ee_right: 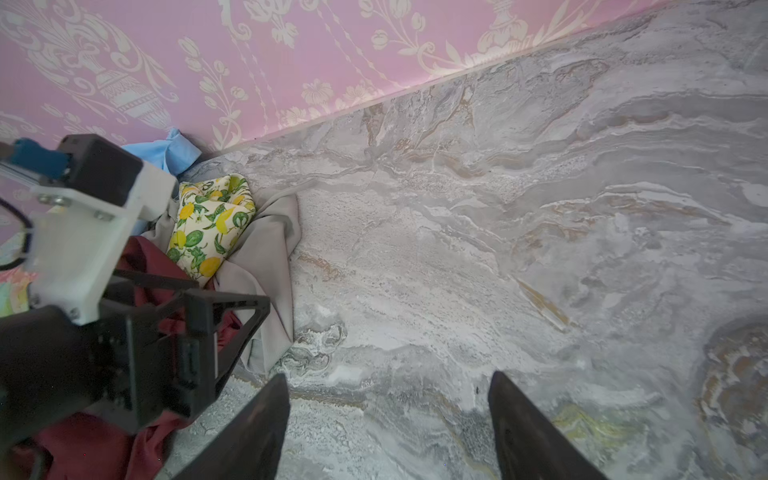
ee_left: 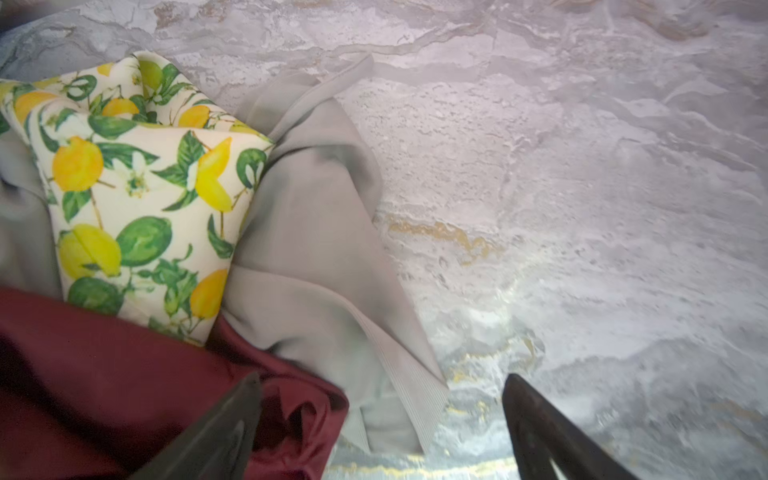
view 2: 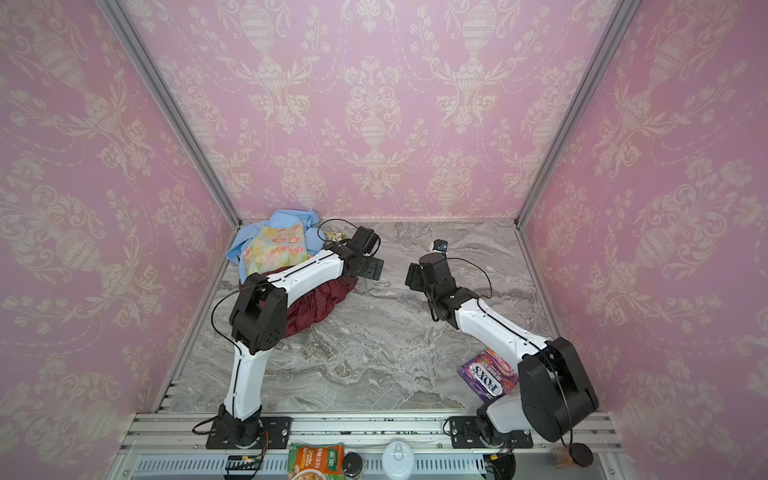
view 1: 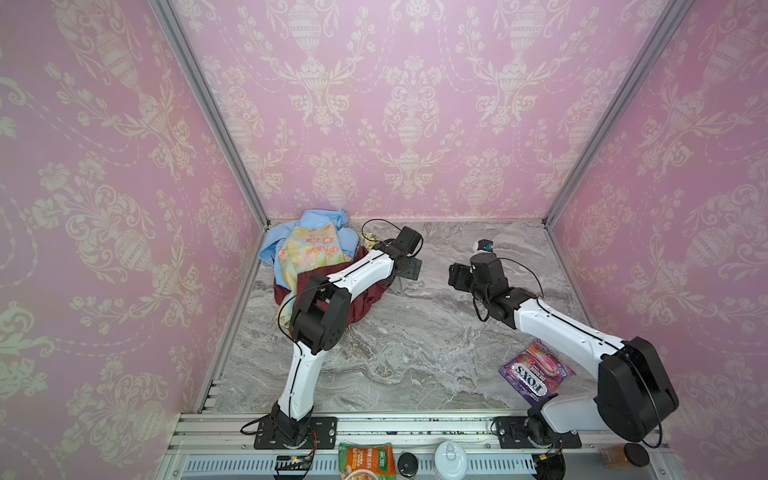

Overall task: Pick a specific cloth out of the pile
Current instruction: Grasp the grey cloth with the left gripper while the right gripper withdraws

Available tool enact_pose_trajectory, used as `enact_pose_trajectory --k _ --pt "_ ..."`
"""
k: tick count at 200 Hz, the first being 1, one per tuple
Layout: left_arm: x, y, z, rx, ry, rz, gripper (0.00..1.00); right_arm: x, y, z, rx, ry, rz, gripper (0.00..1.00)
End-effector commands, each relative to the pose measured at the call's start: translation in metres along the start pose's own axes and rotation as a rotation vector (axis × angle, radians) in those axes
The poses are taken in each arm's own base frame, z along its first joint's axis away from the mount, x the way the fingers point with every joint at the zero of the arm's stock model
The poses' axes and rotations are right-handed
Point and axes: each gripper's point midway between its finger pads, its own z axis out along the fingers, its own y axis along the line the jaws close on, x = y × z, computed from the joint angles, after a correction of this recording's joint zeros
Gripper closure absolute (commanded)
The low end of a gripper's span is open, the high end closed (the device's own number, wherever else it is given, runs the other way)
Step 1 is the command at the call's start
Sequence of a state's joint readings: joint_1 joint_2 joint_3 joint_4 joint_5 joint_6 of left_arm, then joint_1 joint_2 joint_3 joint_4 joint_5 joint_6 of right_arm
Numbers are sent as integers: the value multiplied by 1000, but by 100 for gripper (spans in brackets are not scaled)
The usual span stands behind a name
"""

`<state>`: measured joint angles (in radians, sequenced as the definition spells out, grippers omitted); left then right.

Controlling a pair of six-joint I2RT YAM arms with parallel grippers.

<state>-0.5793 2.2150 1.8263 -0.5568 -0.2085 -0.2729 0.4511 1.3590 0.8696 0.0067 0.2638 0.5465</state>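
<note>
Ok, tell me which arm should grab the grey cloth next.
Left. The left gripper, open, hangs at the grey cloth's edge; the right gripper, also open, is over bare table, apart from the pile.

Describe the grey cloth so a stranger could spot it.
Find the heap of mixed cloths in the grey marble table's back left corner. On its side toward the table's middle lies a plain light grey soft cloth, touching the lemon-print white cloth and shiny maroon cloth. Unlike them, it is unpatterned and matte.
</note>
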Motion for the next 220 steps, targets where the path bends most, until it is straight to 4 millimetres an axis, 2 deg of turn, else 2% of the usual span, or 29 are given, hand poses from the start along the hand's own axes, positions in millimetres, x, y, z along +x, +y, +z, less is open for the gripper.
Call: enact_pose_trajectory --k 1,23,59,106,134,155,167,178,192,202,220 --pt "-10 10 11 -76 1 -11 6 -9 -9 -18 14 -39 -16 23" --pt "-13 8 26 -90 6 -5 6 -11 -9 -28 3 -40 -22 23" --pt "-7 12 50 -97 62 -20 6 -12 -8 -38 -8 -31 -47 23" --pt "0 28 64 -121 99 -37 6 -18 -7 -46 -14 -46 -58 22" --pt "4 28 72 -87 113 -53 7 -18 -8 -45 -9 -46 -58 22" --pt "5 24 77 -37 124 -74 25 -18 -8 -44 -8 -42 -58 22" --pt "5 22 78 -21 128 -73 44 -18 -8 -44 -8 -42 -58 22" --pt "3 21 79 -6 130 -73 57 -18 -8 -45 -9 -44 -56 22" --pt "-1 18 77 16 127 -69 84 -20 -7 -46 -13 -48 -56 22" --pt "-8 15 72 32 111 -70 100 -21 -8 -47 -12 -51 -56 22" --pt "-26 11 60 63 69 -75 100 -22 -8 -48 -11 -56 -58 22"
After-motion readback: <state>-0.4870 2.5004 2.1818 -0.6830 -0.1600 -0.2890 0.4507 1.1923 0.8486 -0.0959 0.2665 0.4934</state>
